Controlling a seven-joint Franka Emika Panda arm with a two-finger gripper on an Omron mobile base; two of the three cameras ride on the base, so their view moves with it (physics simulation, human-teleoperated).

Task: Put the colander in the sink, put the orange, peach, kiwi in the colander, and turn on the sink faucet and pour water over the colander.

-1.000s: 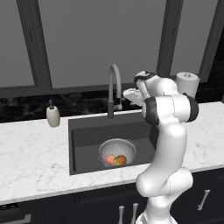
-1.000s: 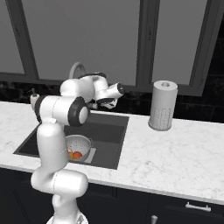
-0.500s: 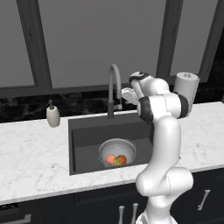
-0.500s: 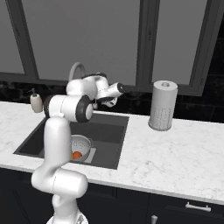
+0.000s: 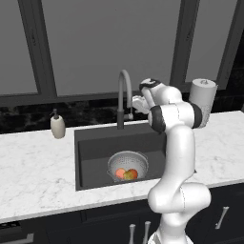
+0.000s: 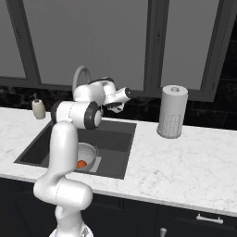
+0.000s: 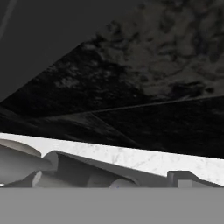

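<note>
the round silver-grey pierced metal colander (image 5: 127,165) sits in the large dark grey rectangular sink (image 5: 95,147), on the lighter bottom panel. inside it lie the deep reddish-orange ball, the orange (image 5: 134,173), the pale salmon-pink peach (image 5: 120,173) and the dull yellow-olive kiwi (image 5: 127,176), packed together. the two-finger gripper (image 5: 136,103) is up beside the tall grey gooseneck faucet (image 5: 123,95); cannot tell whether its fingers are spread or pressed together.
</note>
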